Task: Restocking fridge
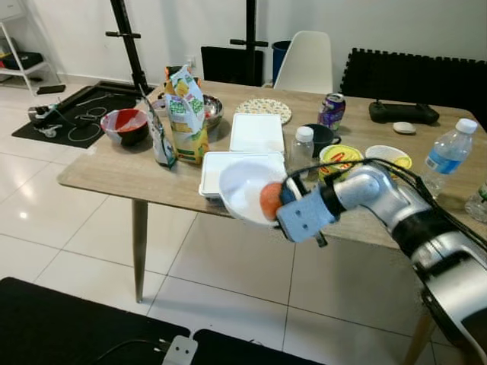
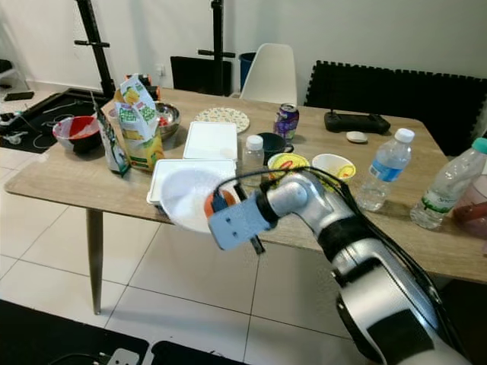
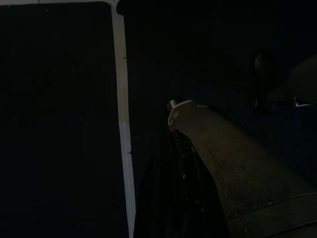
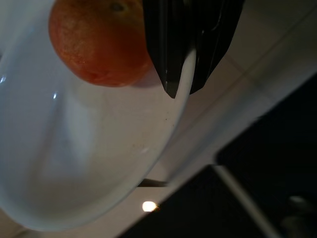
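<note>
Your robot's right gripper (image 4: 181,82) pinches the rim of a white bowl (image 1: 245,188), one black finger inside the rim and one outside, holding it tilted in the air just off the near edge of the wooden table (image 1: 114,171). A tomato (image 1: 271,201) sits inside the bowl, resting against the inner finger. The silver right arm (image 2: 319,209) reaches in from your right, bent across the front of the table.

Behind the bowl, you see a white rectangular container (image 1: 217,163) at the table's edge, with a second white lidded container (image 1: 256,131) farther back. To their left stands a group of snack bags (image 1: 185,114), with a red bowl (image 1: 125,125) beyond and a metal bowl (image 1: 211,109) behind them. A small clear bottle with a white cap (image 1: 302,148), a dark mug (image 1: 321,137), a yellow cup (image 1: 340,157) and a purple can (image 1: 332,110) cluster near the middle. A water bottle (image 1: 447,154) stands toward the right end. A white chair (image 1: 308,63) sits at the far side.

The left wrist view is very dark; you cannot tell how the left gripper's fingers stand.
</note>
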